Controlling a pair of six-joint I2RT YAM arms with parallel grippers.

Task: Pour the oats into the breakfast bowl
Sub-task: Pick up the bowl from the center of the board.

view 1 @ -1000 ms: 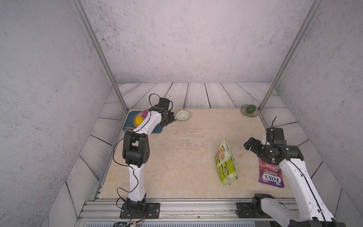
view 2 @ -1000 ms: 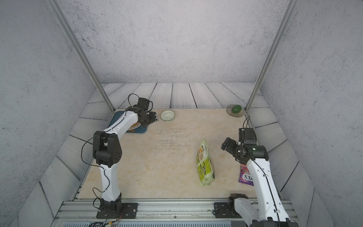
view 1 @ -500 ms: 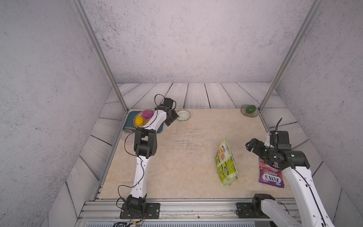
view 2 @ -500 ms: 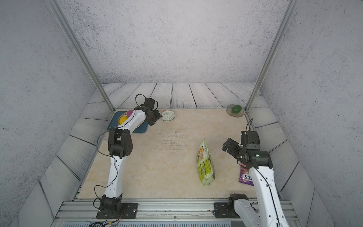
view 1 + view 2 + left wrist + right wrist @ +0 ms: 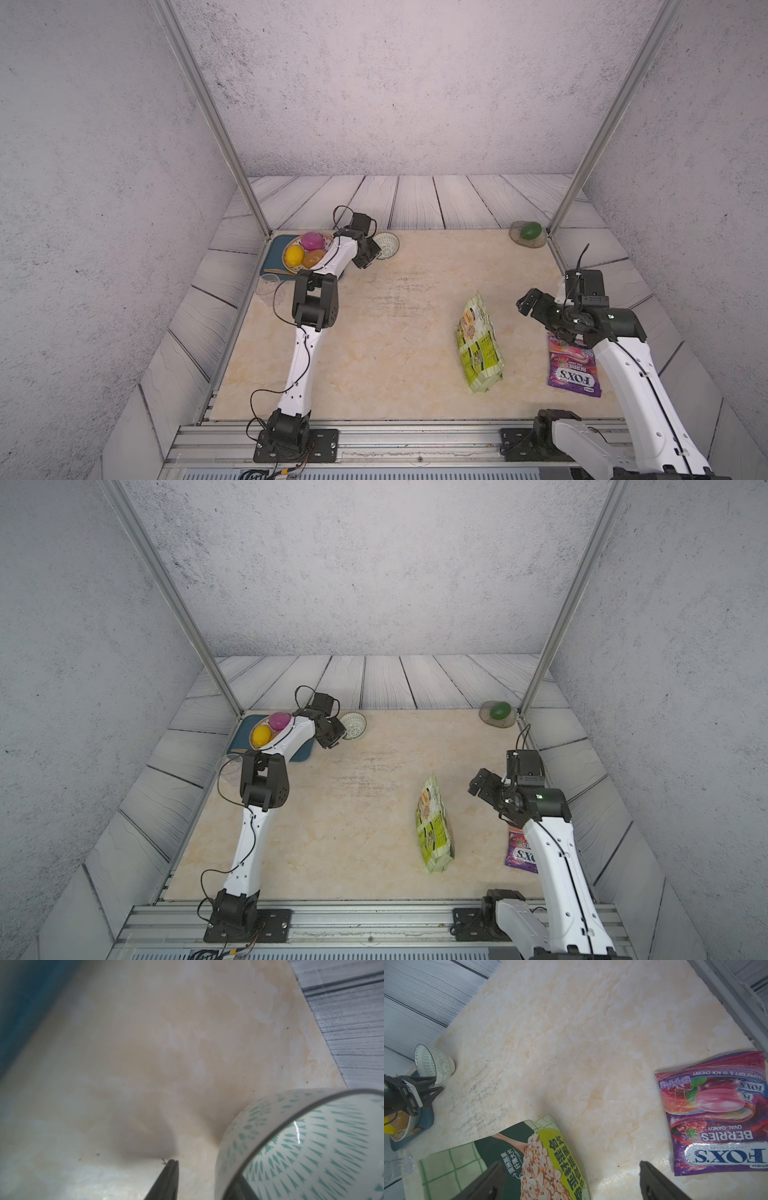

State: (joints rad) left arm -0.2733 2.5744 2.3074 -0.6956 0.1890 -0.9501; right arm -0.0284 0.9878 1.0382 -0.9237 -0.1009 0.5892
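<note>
White bowl (image 5: 387, 244) tilts, left gripper (image 5: 373, 250) straddling its rim, not yet pinching; clamp the wall squarely and stand it upright. Right gripper (image 5: 571, 1164) hangs spread near oats (image 5: 480, 345).

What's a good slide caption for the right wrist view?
Open right gripper poised beside the oats bag, purple FOX'S bag alongside, breakfast bowl at the far edge.

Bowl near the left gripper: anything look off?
Yes. The bowl is tipped up on its edge rather than sitting flat, with its opening turned toward the left gripper, whose jaws straddle the rim. Nothing looks spilled. The oat bag lies flat, well apart from the bowl.
</note>
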